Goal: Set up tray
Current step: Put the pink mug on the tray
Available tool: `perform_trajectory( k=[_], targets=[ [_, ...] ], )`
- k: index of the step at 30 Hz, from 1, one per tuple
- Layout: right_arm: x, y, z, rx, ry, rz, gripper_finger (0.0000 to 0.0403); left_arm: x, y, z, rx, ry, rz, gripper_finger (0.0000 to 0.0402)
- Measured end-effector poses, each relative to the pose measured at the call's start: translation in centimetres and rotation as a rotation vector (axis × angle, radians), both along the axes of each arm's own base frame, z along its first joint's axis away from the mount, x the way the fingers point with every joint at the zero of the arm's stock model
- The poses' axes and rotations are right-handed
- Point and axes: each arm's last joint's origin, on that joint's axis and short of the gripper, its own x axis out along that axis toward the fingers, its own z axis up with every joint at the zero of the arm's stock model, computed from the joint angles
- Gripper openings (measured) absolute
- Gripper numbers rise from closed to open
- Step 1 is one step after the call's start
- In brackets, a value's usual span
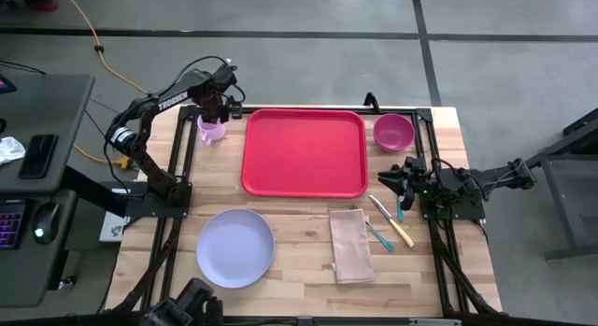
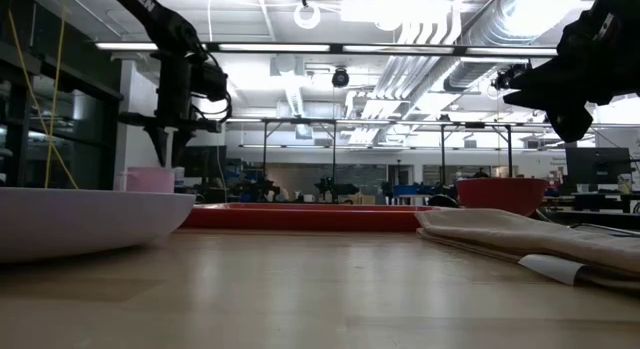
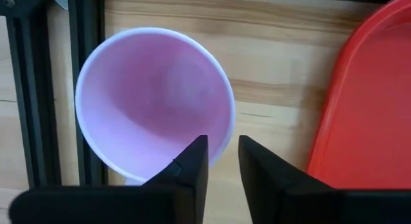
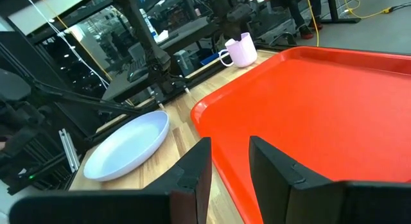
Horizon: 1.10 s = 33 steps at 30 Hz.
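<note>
**Mia:** What is the robot doing right now?

**Tom:** The left gripper is hanging right over the small pale pink plastic cup with a handle. Its two dark fingers are a little apart, and the cup's rim is sitting just under the gap. It is not holding anything.

**Mia:** Where is the tray?

**Tom:** The big flat red plastic tray is lying in the middle of the wooden table, toward the back. The cup is just beside its left edge. Nothing is lying on the tray.

**Mia:** So which step is this?

**Tom:** I think it is getting ready to pick up the cup. Next it needs to go down so one finger is inside the rim and one outside, then squeeze.

**Mia:** And the other arm?

**Tom:** The right gripper is waiting near the tray's right side, fingers a little apart and holding nothing. The round lavender plate, the folded tan cloth napkin and the round magenta bowl are sitting off the tray.
</note>
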Motion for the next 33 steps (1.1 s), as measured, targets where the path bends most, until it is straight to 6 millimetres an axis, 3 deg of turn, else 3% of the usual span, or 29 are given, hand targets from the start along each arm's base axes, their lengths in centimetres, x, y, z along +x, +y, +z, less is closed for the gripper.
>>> perform_trajectory(
  k=[9, 24, 33],
  targets=[
    [0.0, 0.0, 0.0, -0.005, 0.002, 0.001, 0.0083, 0.5, 0.7, -1.9, -0.061, 0.03, 0.011, 0.008],
    [0.0, 0.0, 0.0, -0.006, 0.004, 0.0, 0.0083, 0.5, 0.7, -1.8, -0.053, 0.031, 0.02, 0.0021],
    [0.0, 0.0, 0.0, -0.006, 0.004, 0.0, 0.0083, 0.5, 0.6, -1.8, -0.087, 0.015, -0.013, 0.0026]
  ],
)
